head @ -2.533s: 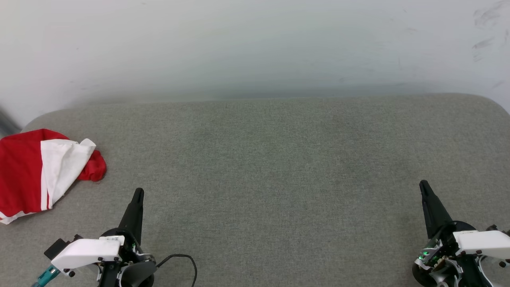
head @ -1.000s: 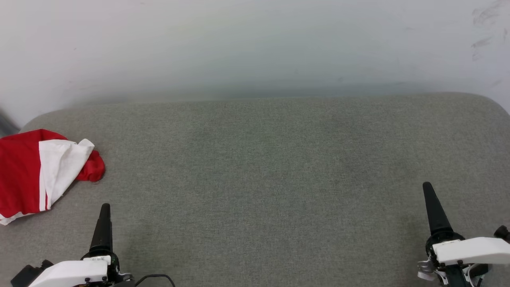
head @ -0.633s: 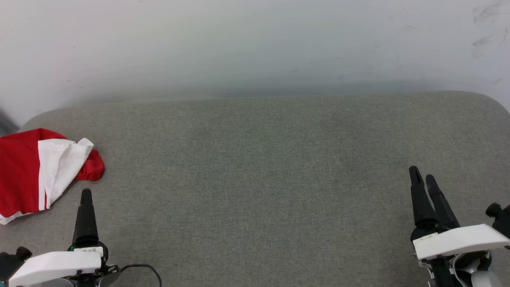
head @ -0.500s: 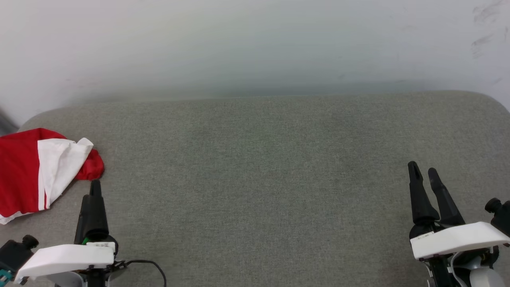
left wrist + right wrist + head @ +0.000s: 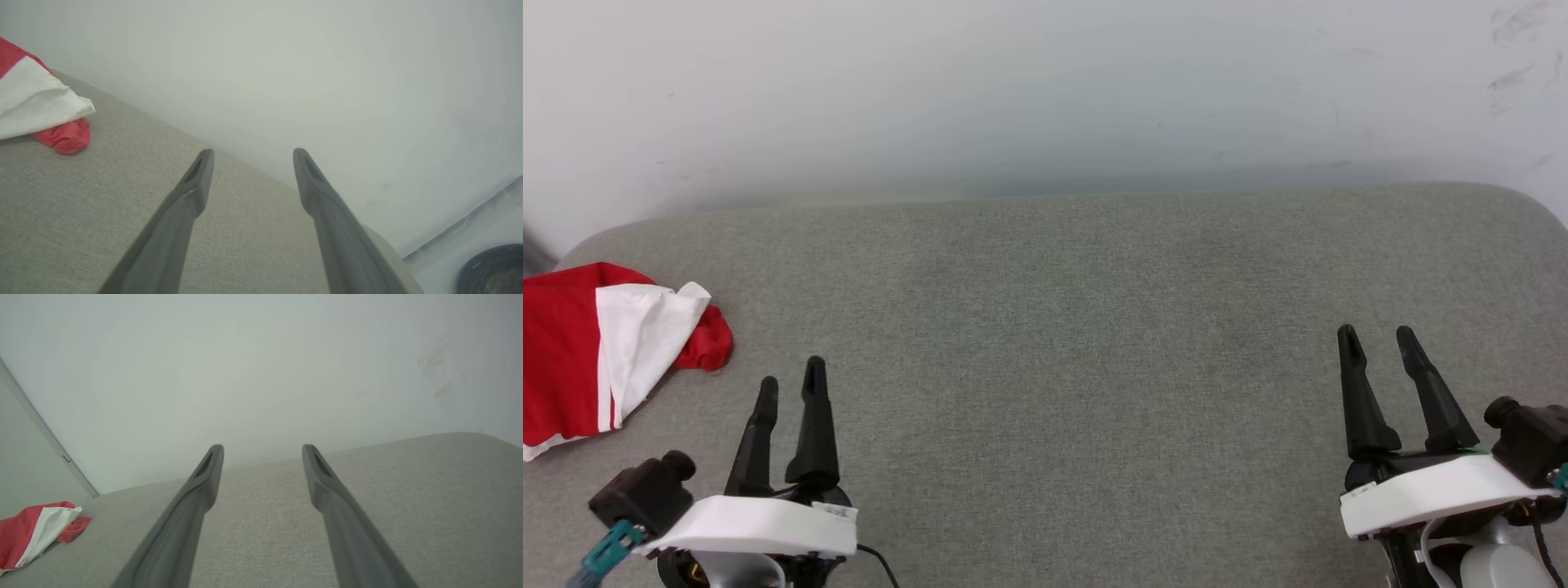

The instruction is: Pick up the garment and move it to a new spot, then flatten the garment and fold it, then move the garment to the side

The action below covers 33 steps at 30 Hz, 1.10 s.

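Note:
The garment (image 5: 580,351), red with a white panel, lies bunched at the far left edge of the grey cushioned surface (image 5: 1062,327). It also appears as the garment (image 5: 36,102) at the upper left of the left wrist view and the garment (image 5: 36,531) at the lower left of the right wrist view. My left gripper (image 5: 791,380) stands open at the lower left, to the right of the garment and apart from it, with nothing between its fingers. My right gripper (image 5: 1378,336) stands open at the lower right, far from the garment and holding nothing.
A pale wall (image 5: 1045,90) rises behind the surface's back edge. The surface's rounded corners show at the back left and back right. A dark round object (image 5: 494,269) sits on the floor beyond the surface in the left wrist view.
Both grippers have turned so that their two fingers now show apart. The left gripper has moved right and up, the right one slightly left. The garment has not moved.

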Tool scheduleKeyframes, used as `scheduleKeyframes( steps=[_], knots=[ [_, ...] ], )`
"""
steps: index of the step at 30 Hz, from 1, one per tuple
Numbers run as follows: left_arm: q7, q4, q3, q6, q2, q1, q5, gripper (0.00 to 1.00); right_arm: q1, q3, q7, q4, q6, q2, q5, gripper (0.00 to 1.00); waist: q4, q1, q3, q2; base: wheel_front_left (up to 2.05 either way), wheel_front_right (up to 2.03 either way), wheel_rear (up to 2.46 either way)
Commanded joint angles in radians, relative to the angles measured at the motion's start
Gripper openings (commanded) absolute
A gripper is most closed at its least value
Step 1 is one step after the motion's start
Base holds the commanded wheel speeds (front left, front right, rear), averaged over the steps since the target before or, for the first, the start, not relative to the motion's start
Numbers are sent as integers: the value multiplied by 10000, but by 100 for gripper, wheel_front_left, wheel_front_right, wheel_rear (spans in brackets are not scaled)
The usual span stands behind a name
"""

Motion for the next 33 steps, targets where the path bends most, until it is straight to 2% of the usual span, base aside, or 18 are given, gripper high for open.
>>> scheduleKeyframes(
  steps=[1,4,7,11,21,33],
  knots=[
    [-119,-233,-168,61,27,-21,562,100,-47,27,-112,-133,3,-1,-500,100,-10,-1,2,0,0,0,0],
    [-205,-293,-449,82,36,19,1312,100,-26,50,-205,-132,3,-1,-996,100,-26,-1,5,0,0,0,0],
    [-285,-306,-683,364,101,57,1917,100,7,72,-283,-103,2,0,-1473,100,-42,-1,9,0,0,0,0],
    [-398,-345,-954,756,235,63,2396,100,35,114,-387,-81,2,0,-2064,100,-57,-1,16,0,0,0,0],
    [-619,-268,-1786,1383,697,110,3309,100,95,123,-615,-36,2,2,-3187,100,-66,-1,24,0,0,0,0],
    [-887,190,-2250,1719,942,178,4360,100,132,122,-892,120,1,3,-4482,100,-111,-1,23,0,0,0,0]
  ],
)
